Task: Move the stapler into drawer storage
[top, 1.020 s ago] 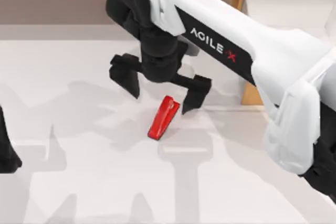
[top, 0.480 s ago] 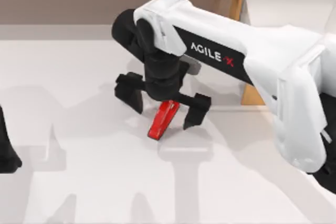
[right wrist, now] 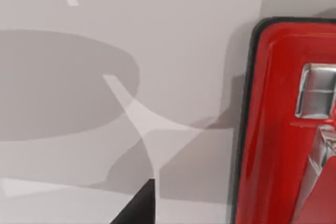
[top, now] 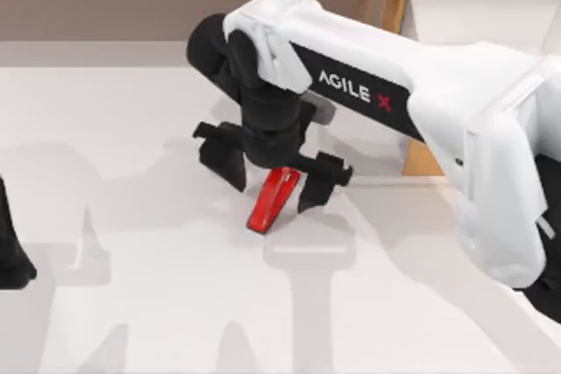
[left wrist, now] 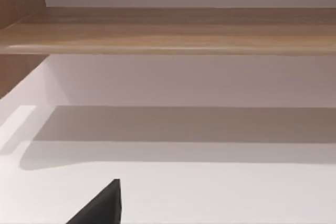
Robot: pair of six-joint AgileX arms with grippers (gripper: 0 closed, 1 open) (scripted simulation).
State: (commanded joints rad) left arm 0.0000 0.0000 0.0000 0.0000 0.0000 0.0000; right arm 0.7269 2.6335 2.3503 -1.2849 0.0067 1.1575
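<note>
A white table [top: 131, 304] seen from above. Near its middle lies a small bright red wedge-shaped stapler with a thin black base [top: 273, 200], flat on the surface and angled, its far end tucked under a gripper.

The right arm, white with black joints, reaches in from the right side. Its black 2-finger right gripper [top: 273, 177] sits low over the stapler, fingers spread wide, 1 on each side of the red body and neither touching it. It holds nothing. The right wrist view looks closely down on the stapler's red top and silver metal part [right wrist: 286, 129].

The left gripper [top: 10, 256] is parked at the table's left edge; I cannot tell how its fingers stand.

At the back right is a light tan wooden drawer [top: 473, 15], open, its white interior bare.

The task looks barely started: the stapler is not yet grasped, and lifting, carrying and placing it in the drawer all remain.
</note>
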